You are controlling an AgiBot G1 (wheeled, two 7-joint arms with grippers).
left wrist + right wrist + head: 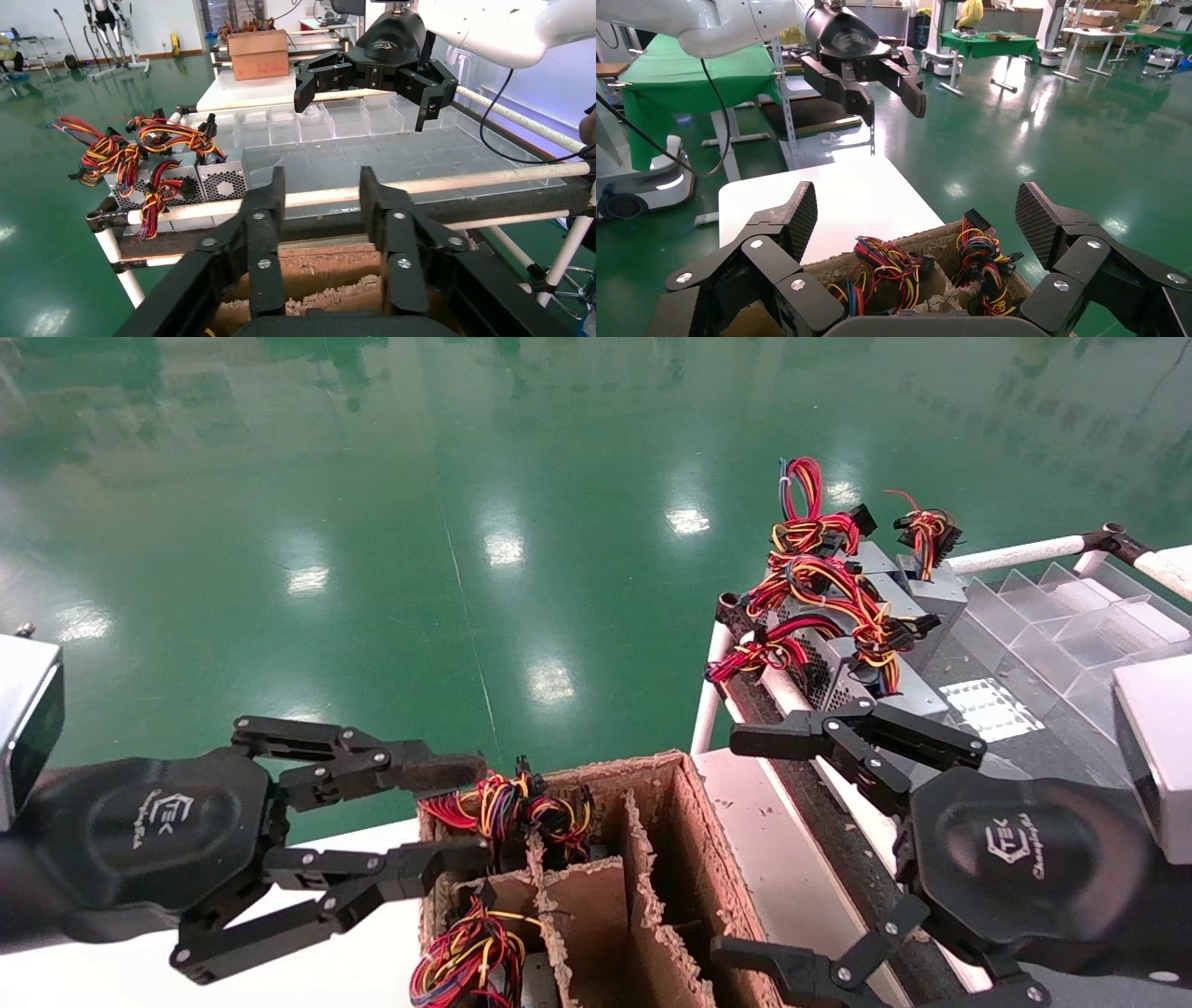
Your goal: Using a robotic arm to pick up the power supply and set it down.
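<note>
Grey power supplies [843, 665] with red, yellow and black wires stand in a row on the rack at the right; their vented sides [221, 184] show in the left wrist view. More wire bundles [507, 808] [880, 263] stick out of a divided cardboard box [684, 775]; the bodies below them are hidden. My left gripper [461, 814] [322, 193] hangs open at the box's left edge, holding nothing. My right gripper [736, 845] [916, 221] is open wide over the box's right side, also holding nothing. Each wrist view shows the other white arm [492, 28] [701, 28] facing it.
A white table [835, 193] lies left of the box. The rack has white tube rails [436, 184], a dark deck and clear plastic dividers [1071, 617] at its far side. Green floor surrounds everything.
</note>
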